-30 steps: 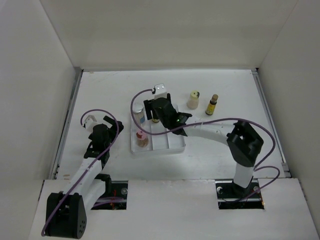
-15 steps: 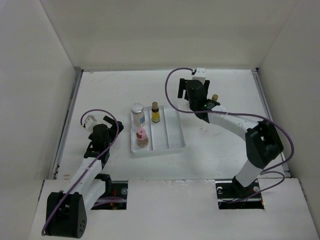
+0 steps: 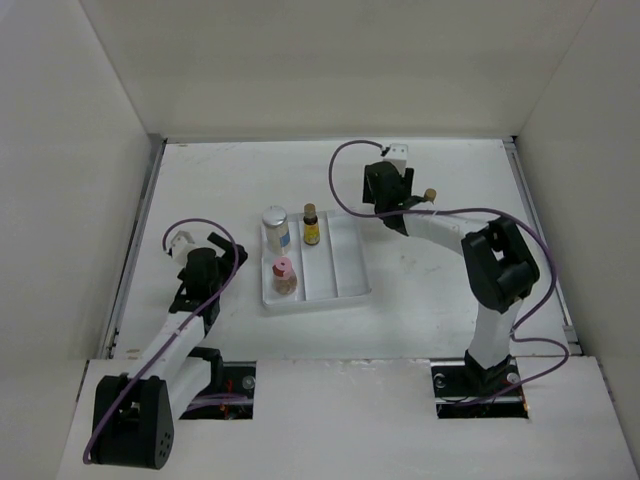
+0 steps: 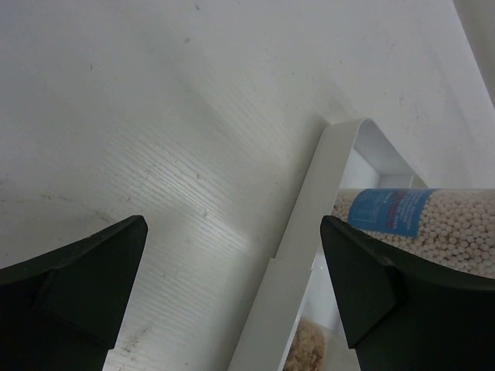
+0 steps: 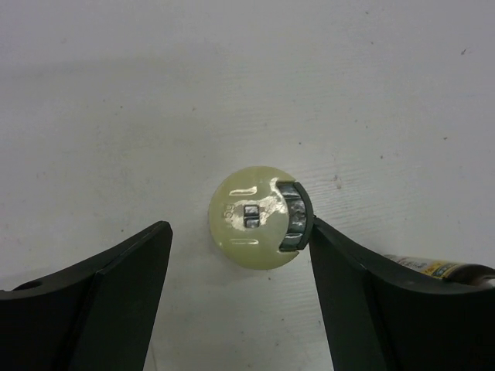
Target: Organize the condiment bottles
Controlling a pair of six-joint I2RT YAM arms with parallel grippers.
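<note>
The white tray [image 3: 346,270] holds a silver-capped bottle with a blue label [image 3: 275,228], a pink-capped bottle [image 3: 284,276] and a brown-capped amber bottle [image 3: 311,225]. My right gripper [image 3: 389,188] is open, directly above the yellow-capped cream bottle [image 5: 254,217], which it hides in the top view. The cap sits between the fingers, with the right finger [image 5: 363,278] at its dark tab. The second amber bottle [image 3: 428,195] stands just right of it and also shows in the right wrist view [image 5: 433,268]. My left gripper [image 3: 200,247] is open and empty, left of the tray.
In the left wrist view the tray rim [image 4: 309,232] runs between my open fingers, with the blue-labelled bottle [image 4: 402,212] behind it. White walls enclose the table on three sides.
My right arm has left the tray, where the amber bottle now stands, and swung to the back right over the yellow-capped bottle. The left arm has not moved.
</note>
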